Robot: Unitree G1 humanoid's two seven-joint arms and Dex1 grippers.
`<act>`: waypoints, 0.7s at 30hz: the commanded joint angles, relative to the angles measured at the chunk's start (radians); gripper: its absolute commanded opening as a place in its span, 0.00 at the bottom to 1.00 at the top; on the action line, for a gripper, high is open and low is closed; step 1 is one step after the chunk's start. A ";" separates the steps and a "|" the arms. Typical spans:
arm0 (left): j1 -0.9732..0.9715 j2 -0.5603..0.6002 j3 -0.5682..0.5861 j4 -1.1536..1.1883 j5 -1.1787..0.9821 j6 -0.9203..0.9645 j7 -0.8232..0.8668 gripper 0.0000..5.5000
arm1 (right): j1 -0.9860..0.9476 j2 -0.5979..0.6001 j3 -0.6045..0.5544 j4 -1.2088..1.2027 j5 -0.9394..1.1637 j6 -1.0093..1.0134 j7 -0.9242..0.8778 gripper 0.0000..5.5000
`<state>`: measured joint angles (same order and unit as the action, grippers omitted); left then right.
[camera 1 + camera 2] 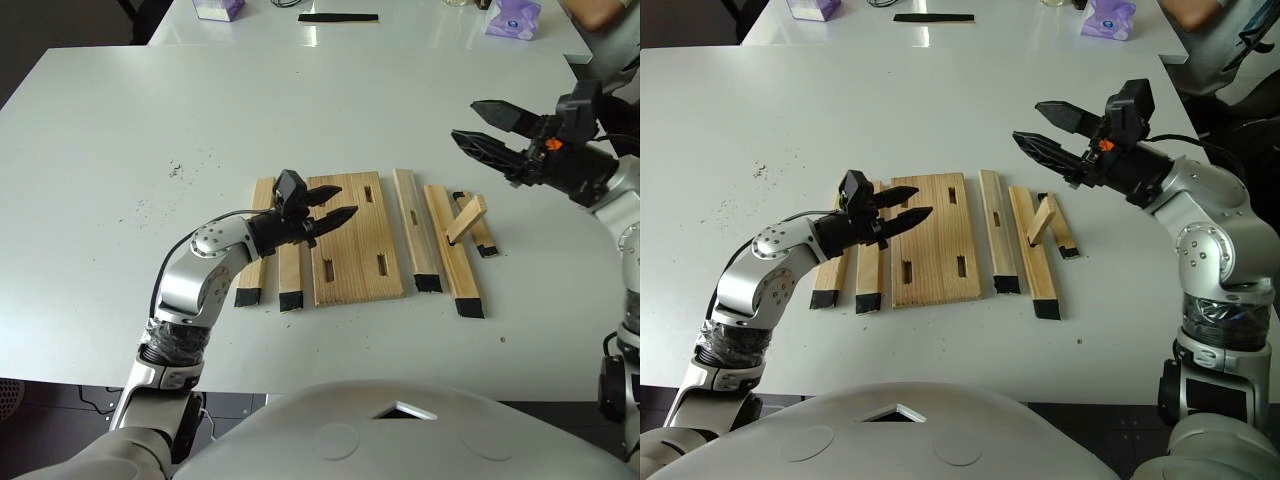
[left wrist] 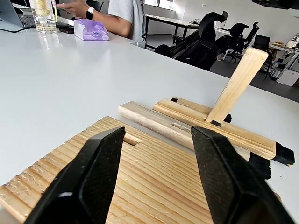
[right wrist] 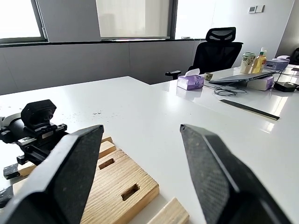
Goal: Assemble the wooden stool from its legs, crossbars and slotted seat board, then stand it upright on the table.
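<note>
The slotted seat board [image 1: 355, 240] lies flat on the white table [image 1: 150, 130]. Two black-tipped legs [image 1: 262, 262] lie along its left side, partly under my left arm. Right of the board lie three more wooden pieces [image 1: 412, 232], and a short crossbar [image 1: 466, 218] stands tilted in a slot of one of them. My left gripper [image 1: 333, 205] hovers open over the board's left part, with nothing between its fingers [image 2: 100, 175]. My right gripper [image 1: 483, 126] is open and empty, held above the table behind the right-hand pieces. The board [image 3: 117, 186] also shows below it in the right wrist view.
A black strip [image 1: 338, 17] and two purple tissue packs [image 1: 512, 18] lie on the far table. Dark specks [image 1: 175, 170] dot the table left of the board. The table's front edge runs close below the wooden parts.
</note>
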<state>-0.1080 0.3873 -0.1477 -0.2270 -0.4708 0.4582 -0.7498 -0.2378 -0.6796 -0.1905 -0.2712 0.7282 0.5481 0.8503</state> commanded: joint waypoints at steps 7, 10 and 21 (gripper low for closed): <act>-0.023 0.006 -0.004 0.030 0.032 0.004 -0.002 0.48 | -0.060 0.019 -0.008 -0.099 0.111 0.097 -0.040 0.55; -0.022 0.000 -0.008 0.034 0.037 0.003 0.004 0.48 | -0.049 0.024 0.019 -0.086 0.097 0.091 -0.024 0.55; -0.024 -0.017 -0.014 0.038 0.053 -0.007 0.013 0.48 | 0.109 0.133 0.127 0.007 -0.020 -0.020 -0.037 0.55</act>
<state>-0.1257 0.3734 -0.1637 -0.1899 -0.4279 0.4510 -0.7434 -0.1382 -0.5800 -0.0622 -0.2572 0.6850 0.4810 0.8527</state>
